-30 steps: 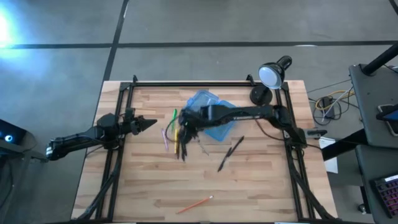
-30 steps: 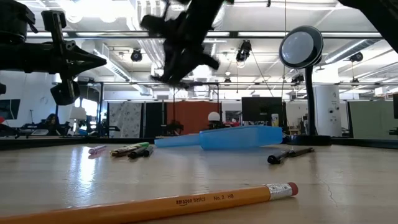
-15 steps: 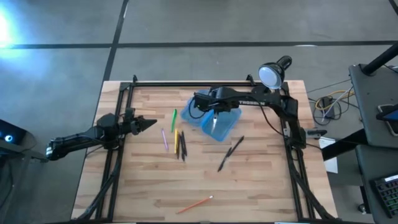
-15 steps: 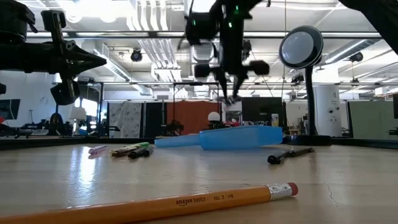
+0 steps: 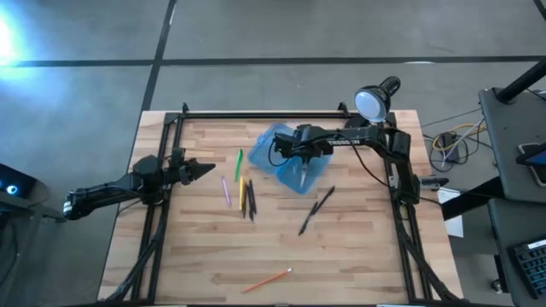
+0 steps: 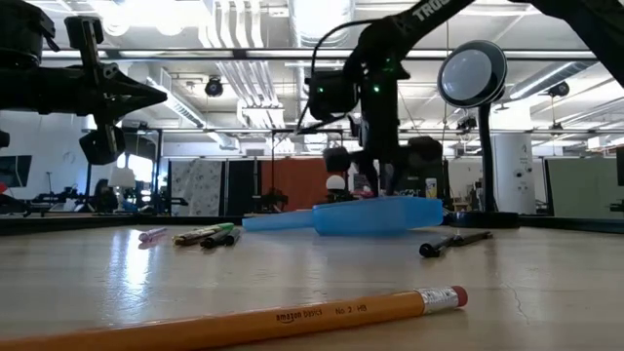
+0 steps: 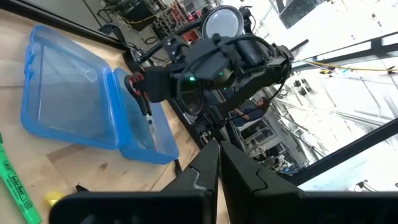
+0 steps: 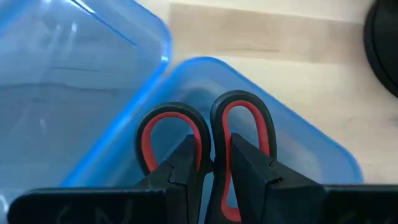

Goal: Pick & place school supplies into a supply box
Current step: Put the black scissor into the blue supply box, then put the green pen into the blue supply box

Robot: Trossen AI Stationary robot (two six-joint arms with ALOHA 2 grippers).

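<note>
The translucent blue supply box [image 5: 288, 147] lies open on the far middle of the table, also in the low view [image 6: 375, 215] and the left wrist view [image 7: 68, 93]. My right gripper [image 5: 303, 162] stands over the box's right half, shut on the red-handled scissors [image 8: 239, 109]. Green [image 5: 239, 159], pink [image 5: 226, 190] and yellow and dark pens [image 5: 246, 198] lie flat to the left of the box. A black pen [image 5: 316, 210] lies to its near right, and an orange pencil [image 5: 267, 279] lies near the table's near edge. My left gripper [image 5: 205, 169] waits shut at the table's left, above the surface. My right gripper pinches the scissors between its two fingers at the handles, where the two red-lined loops meet [image 8: 211, 140]. The fingers [image 8: 249, 165] come from above, pointing down. The scissors hang upright below them, blades [image 7: 149, 121] down inside the box's right half; whether the tip touches the floor I cannot tell.
A black desk lamp [image 5: 371, 102] stands at the far right corner, its base [image 5: 357, 130] close to the box. A black frame rail [image 5: 264, 114] runs along the far edge. Bare wood lies in the near half of the table around the orange pencil.
My right gripper has carried the scissors from above the pen cluster toward the table's right and far edge, over the box. It has turned to point down and come lower over the box's right half. The pens have stayed in place.
</note>
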